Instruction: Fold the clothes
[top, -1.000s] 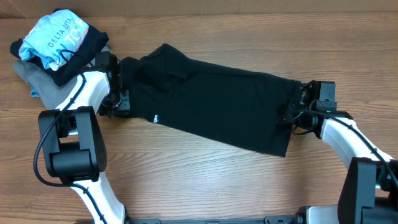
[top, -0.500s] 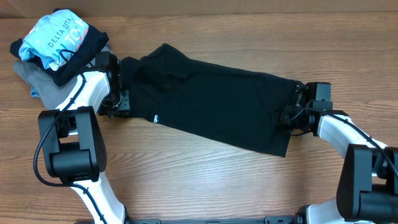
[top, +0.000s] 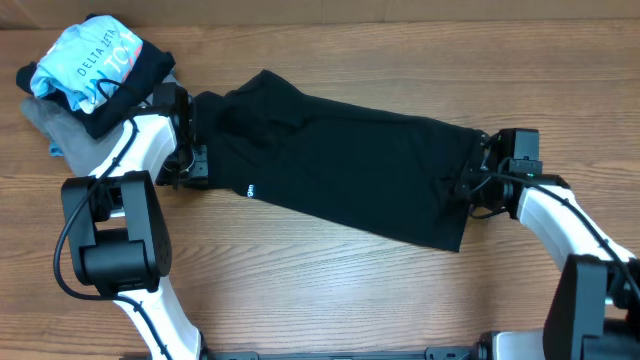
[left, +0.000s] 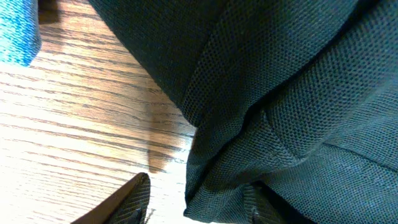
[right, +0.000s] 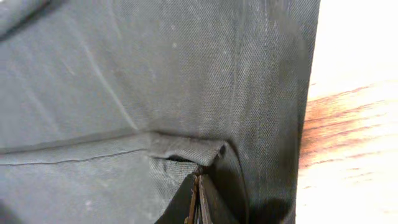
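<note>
The right pincer (right: 198, 202) is closed tight, with a small ridge of cloth bunched at its tips. It looks to have nipped the hem end of the black garment (top: 340, 165), just in from the edge. The left pincer (left: 196, 198) stands partly open at the far end. One finger rests over bare wood and the other lies against the fabric, with the rolled edge between them and nothing clamped.

The garment lies stretched in a long slanted band across the wooden surface (top: 330, 290), flat through the middle and rumpled near the left arm. Its tiny white logo (top: 249, 188) sits by the near hem. Beyond the left arm, at the back corner, a light-blue printed shirt (top: 85, 55) is heaped on a grey garment (top: 50, 120).

To my eye the risk is lopsidedness. If the right arm lifts while the left has no hold, the cloth would drag and twist instead of folding square. The right's bite also looks thin, perhaps one layer only, so it might slip or leave the underside behind. The left arm works close to that pile and could snag it.
</note>
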